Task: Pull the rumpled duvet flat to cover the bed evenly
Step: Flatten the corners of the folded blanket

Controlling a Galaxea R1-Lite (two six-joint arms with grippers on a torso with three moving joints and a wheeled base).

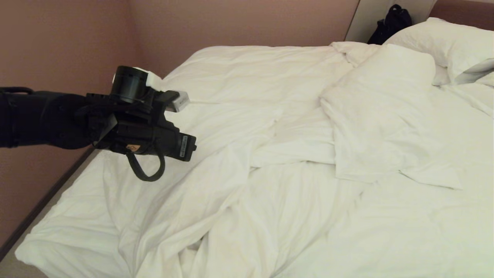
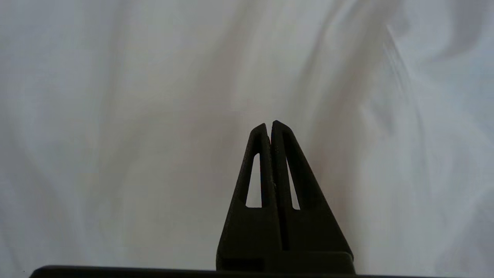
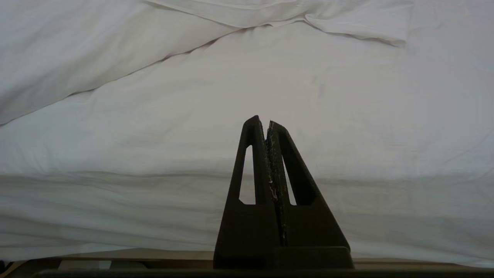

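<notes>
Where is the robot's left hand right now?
In the head view the left hand hangs shut on the left, above the rumpled duvet, near the wall-side edge of the bed.

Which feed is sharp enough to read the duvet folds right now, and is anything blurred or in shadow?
Head view: duvet creases crisp, warm dim light, soft shadows in the folds beside the pillows. Left wrist view: fabric smeared and out of focus, shut left end effector a dark silhouette. Right wrist view: folds sharp, right end effector shut and backlit.

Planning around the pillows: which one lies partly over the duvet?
The nearer pillow, sprawled onto the duvet; the other pillow sits back by the headboard.
</notes>
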